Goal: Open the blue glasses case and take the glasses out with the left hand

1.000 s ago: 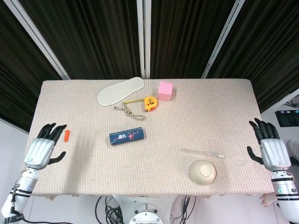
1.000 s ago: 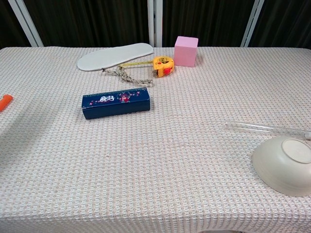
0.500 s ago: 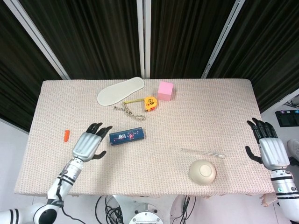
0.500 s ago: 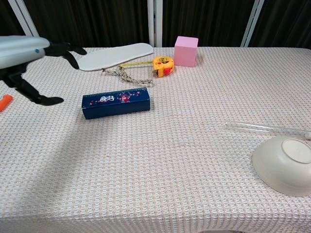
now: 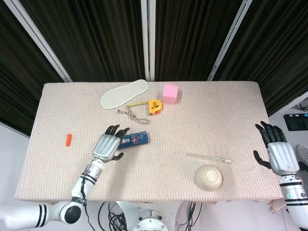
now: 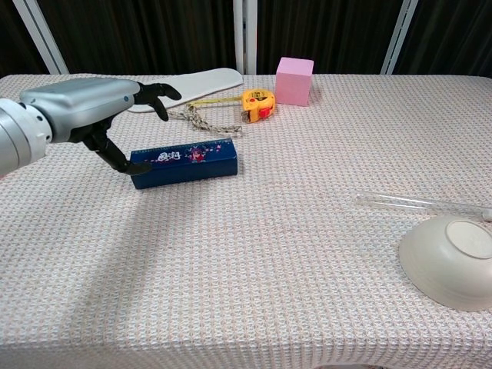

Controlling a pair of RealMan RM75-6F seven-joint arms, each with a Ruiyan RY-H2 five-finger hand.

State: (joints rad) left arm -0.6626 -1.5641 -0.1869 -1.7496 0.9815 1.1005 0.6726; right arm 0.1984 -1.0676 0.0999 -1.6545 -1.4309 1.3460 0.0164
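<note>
The blue glasses case (image 5: 132, 139) is judged to be a light, rigid box with smooth, possibly slippery sides; it could slide on the woven cloth if pushed from one end only. A hold across its long sides is suggested, with the lid lifted along the upper long edge; the glasses inside cannot be seen and should be treated as fragile. The case is a long, narrow dark-blue box with a small printed design on its top, lying closed and flat, left of the middle of the surface (image 5: 231, 103). The left hand (image 5: 109, 145) is found at the case's 9 o'clock end, fingers spread and holding nothing; in the chest view its thumb appears to reach the near left corner, though contact cannot be confirmed. A frayed string (image 5: 133, 116) and a yellow tape measure (image 5: 154, 106) lie toward 12 o'clock of the case. The right hand (image 5: 276, 149) is seen well apart at 3 o'clock, beyond the edge, fingers spread and empty.
</note>
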